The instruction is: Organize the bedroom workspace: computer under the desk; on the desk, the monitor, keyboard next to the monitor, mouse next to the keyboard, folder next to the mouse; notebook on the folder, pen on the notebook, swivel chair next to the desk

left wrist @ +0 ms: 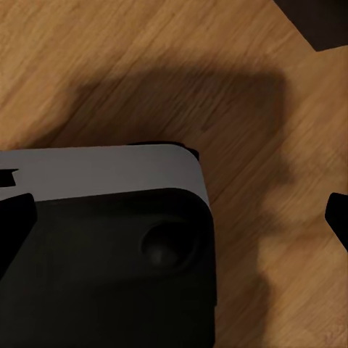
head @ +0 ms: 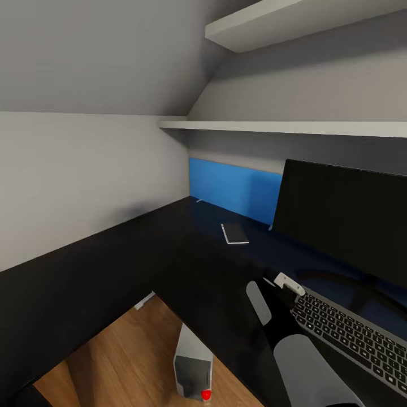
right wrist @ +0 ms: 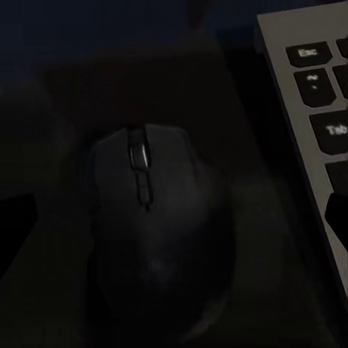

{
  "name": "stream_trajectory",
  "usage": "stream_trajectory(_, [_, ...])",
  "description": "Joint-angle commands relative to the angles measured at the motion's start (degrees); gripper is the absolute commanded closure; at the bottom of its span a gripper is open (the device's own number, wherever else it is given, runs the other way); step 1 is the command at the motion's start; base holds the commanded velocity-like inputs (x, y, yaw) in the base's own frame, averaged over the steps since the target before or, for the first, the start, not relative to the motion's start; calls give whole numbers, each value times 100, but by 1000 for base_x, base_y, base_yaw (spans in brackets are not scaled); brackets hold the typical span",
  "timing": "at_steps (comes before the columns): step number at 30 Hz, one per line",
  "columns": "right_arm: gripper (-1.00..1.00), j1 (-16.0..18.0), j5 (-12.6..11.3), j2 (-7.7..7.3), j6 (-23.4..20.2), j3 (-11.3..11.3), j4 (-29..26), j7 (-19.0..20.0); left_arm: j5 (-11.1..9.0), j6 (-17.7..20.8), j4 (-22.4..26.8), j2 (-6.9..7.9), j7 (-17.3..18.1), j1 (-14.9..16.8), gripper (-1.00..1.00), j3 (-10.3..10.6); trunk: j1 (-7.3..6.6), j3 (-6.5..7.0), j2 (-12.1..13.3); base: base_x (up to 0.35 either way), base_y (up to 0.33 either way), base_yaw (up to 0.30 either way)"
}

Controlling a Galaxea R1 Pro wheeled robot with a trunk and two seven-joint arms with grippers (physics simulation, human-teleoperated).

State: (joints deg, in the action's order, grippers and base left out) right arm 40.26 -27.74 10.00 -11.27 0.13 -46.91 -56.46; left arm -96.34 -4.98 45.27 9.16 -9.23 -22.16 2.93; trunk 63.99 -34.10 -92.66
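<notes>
Right wrist view looks down on the mouse point(right wrist: 156, 232) lying on the desk point(head: 113, 265) just beside the keyboard point(right wrist: 312, 109), apparently already placed; the right pincer's opening (fingers barely visible) I cannot tell. Head view shows the notebook point(head: 234, 233) near the monitor point(head: 345, 220).

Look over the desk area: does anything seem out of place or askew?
Mostly tidy: monitor, keyboard and mouse sit together on the desk. The notebook lies alone, slightly askew, near the blue panel, and the computer stands upright.
</notes>
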Motion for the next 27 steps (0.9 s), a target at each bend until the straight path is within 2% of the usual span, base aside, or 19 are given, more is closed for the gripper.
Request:
stream_trajectory(1, [-100, 2, -6, 0, -60, 4, -14, -26, -51, -47, 16, 8, -29, -1, -100, 31, 0, -5, -3, 0, 0, 0])
stream_trajectory(6, [-100, 0, -4, 0, -65, 10, -30, -19, -55, -47, 16, 7, -34, 0, -100, 28, 0, -5, -3, 0, 0, 0])
stream_trajectory(22, [-100, -18, 2, 0, -80, 31, -256, -21, -52, -54, -66, 7, 24, 1, -100, 29, -351, 282, 639, 0, 0, 0])
stream_trajectory(27, [-100, -61, 3, 0, -100, 59, -477, -17, -46, -55, -148, 7, 31, 6, -100, 31, -461, 372, 839, 0, 0, 0])
